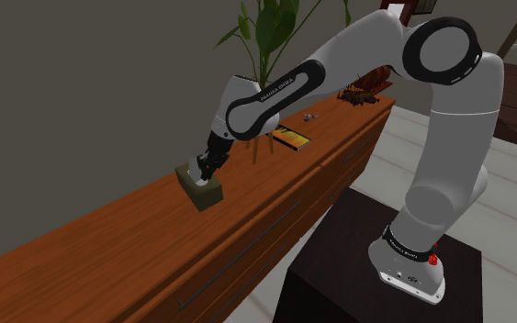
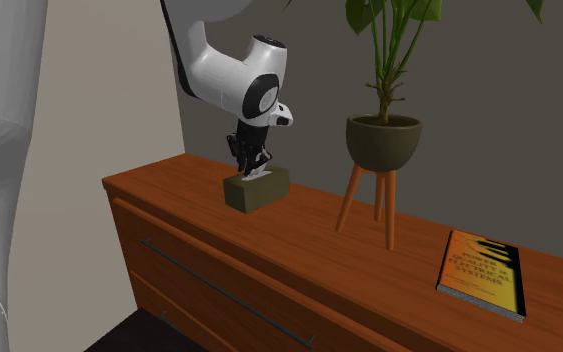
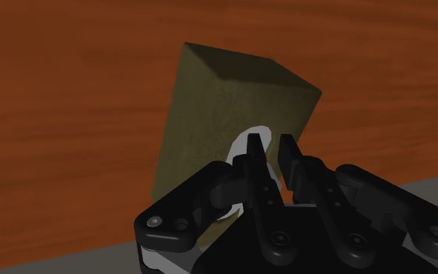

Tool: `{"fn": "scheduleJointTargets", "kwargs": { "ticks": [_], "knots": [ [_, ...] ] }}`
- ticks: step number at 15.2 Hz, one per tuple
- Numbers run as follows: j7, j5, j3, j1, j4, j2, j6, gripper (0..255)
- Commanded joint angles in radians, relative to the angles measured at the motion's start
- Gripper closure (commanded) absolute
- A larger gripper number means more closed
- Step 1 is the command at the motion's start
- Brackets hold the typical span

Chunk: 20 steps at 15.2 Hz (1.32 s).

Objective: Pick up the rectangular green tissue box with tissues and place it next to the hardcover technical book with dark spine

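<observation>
Olive-green and rectangular, the tissue box sits on the wooden sideboard near the end at the second exterior view's left, and it appears to rest flat on the wood, not lifted. A white tissue pokes from the oval opening in its top face. That face looks to be the reason for the approach: the gripper hangs straight down over the opening, right at the tissue, with the forearm angled steeply above it. I cannot tell whether the gripper has closed on anything. It sits at the top of the box, not around its sides. From that I judge that a firm hold on the box itself is not yet made.

Further along the sideboard a potted plant stands on a three-legged stand, between the box and the target. Past it lies the book, flat, orange-and-dark cover up, well apart from the box. Bare wood shows around the book, so there is room to set the box beside it. The carry probably has to pass clear of the plant's legs and leaves.
</observation>
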Motion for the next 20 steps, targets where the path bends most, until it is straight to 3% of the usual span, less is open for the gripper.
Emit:
{"fn": "scheduleJointTargets", "kwargs": {
  "ticks": [1,5,20],
  "knots": [
    [0.0,0.0,-0.002,-0.001,-0.002,0.002,0.0,255],
    [0.0,-0.002,-0.003,0.0,-0.001,0.004,0.0,255],
    [0.005,0.056,0.032,-0.042,0.065,-0.127,-0.179,255]
  ]
}}
